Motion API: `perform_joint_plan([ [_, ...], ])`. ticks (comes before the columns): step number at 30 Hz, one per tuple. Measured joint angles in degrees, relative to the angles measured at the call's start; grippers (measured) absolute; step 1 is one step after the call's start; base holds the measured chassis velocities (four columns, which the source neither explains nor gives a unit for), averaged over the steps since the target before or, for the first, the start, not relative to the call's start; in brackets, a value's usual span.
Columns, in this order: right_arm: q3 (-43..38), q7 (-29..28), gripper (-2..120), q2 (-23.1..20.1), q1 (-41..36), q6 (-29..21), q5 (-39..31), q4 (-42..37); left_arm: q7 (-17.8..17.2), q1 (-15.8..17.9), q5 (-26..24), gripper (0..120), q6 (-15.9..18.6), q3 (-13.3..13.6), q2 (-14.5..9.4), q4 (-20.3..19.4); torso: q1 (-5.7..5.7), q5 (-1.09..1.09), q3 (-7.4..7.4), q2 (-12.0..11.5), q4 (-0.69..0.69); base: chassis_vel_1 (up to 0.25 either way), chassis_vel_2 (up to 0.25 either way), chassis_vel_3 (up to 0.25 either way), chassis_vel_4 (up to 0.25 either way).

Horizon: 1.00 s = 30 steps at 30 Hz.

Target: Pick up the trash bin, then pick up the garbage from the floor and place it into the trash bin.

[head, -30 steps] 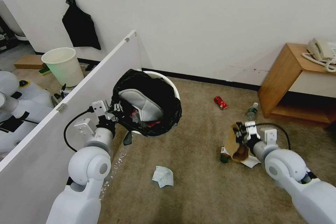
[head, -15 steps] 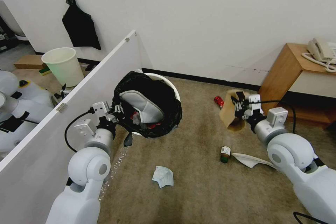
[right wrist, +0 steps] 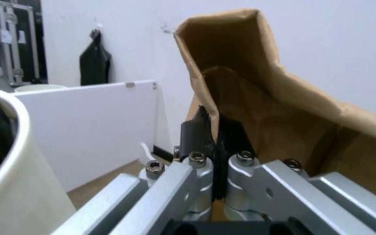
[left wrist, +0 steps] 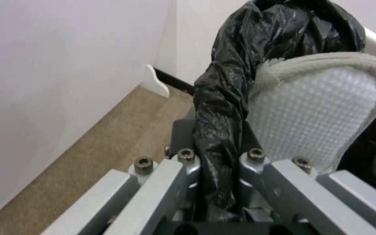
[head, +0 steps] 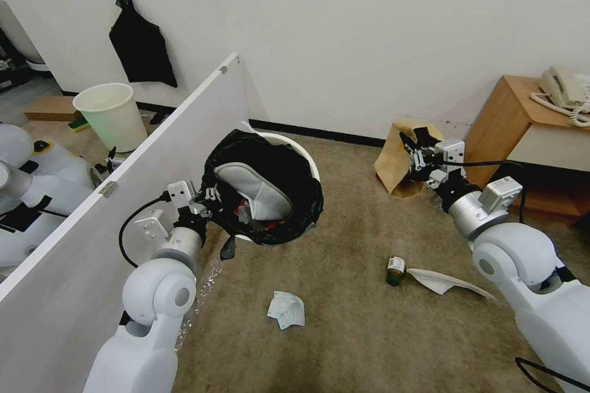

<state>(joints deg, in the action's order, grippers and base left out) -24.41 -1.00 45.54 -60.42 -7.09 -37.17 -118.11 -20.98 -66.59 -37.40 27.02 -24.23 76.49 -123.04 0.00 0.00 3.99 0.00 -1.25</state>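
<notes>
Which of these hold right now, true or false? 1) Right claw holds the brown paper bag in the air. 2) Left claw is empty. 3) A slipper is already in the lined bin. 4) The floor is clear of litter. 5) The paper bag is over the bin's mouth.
1) True: the right claw is shut on the brown paper bag, off the floor.
2) False: the left claw grips the trash bin by its lined rim.
3) True: a white slipper lies inside.
4) False: a small bottle and a crumpled tissue remain.
5) False: it hangs off to the bin's right.
</notes>
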Motion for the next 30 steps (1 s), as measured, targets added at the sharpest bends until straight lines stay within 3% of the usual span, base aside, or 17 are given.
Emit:
perform_joint_plan([
  [22, 0.3, 10.1, 0, -4.2, 2.2, 4.7, -3.8, -4.0, -0.6, 1.4, -2.1, 5, 0.9, 3.4, -0.3, 2.3, 0.00, 0.00, 0.00, 0.0, 0.00, 0.000, 0.000, 0.000, 0.000],
  [30, 1.7, 13.2, 0, -7.5, 2.1, 6.2, -5.4, -4.5, -3.2, 5.2, -7.3, 5, 3.5, 7.2, -2.0, 3.8, 0.00, 0.00, 0.00, 0.0, 0.00, 0.000, 0.000, 0.000, 0.000],
])
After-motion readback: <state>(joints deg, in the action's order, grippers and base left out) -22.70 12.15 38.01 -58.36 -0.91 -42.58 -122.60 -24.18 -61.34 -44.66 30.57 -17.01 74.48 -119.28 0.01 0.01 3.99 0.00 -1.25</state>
